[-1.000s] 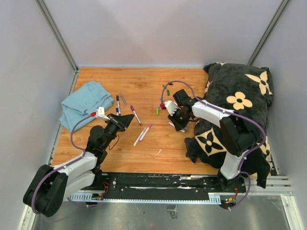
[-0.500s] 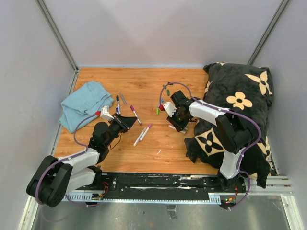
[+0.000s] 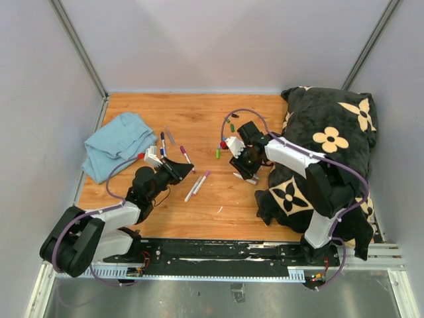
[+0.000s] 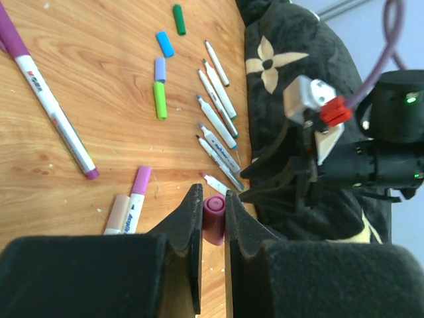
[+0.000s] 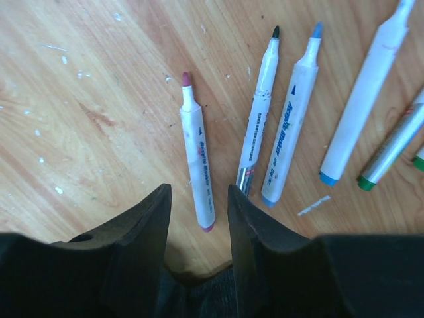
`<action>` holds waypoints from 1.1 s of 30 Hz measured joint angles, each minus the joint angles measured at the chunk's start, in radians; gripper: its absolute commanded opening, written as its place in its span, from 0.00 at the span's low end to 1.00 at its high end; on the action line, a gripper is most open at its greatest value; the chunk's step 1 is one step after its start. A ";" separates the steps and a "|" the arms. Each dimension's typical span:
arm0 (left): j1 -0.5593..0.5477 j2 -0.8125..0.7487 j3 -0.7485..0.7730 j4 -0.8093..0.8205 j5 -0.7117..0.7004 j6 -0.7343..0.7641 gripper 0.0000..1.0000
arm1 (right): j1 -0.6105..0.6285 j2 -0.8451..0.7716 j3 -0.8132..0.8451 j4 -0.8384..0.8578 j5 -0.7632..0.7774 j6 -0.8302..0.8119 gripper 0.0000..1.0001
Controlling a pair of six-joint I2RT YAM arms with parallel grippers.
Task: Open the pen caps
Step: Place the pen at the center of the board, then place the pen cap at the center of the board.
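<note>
The left gripper (image 4: 212,199) is pinching a pink cap (image 4: 213,224) clear of the table (image 4: 99,126), seemingly to carry it aside, while the right gripper (image 5: 199,212) is hovering, jaws apart, over the bare pink pen (image 5: 197,165), probably finished with it.

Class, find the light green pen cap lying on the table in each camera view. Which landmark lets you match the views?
Top external: the light green cap is near mid-picture, left of the flowered black cushion.
Left wrist: it is left of centre in the upper half, just below a lilac cap.
Right wrist: not in it.
Shared landmark: the cushion, at the right in the top view and the upper right in the left wrist view.
</note>
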State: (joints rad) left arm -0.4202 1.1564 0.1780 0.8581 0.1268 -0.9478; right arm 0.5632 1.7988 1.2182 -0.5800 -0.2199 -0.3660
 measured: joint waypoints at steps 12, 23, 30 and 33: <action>-0.133 0.166 0.152 -0.107 -0.110 0.029 0.00 | 0.000 -0.141 0.000 -0.013 -0.093 -0.047 0.42; -0.213 0.354 0.435 -0.420 -0.278 0.111 0.00 | -0.001 -0.146 0.000 -0.025 -0.126 -0.065 0.43; -0.222 0.502 0.602 -0.567 -0.340 0.159 0.01 | -0.001 -0.146 0.000 -0.026 -0.133 -0.073 0.43; -0.222 0.553 0.650 -0.606 -0.353 0.170 0.02 | -0.001 -0.146 0.000 -0.027 -0.138 -0.076 0.43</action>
State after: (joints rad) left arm -0.6422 1.7092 0.8280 0.2523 -0.2260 -0.7780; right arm 0.5621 1.6527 1.2182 -0.6067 -0.3576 -0.4419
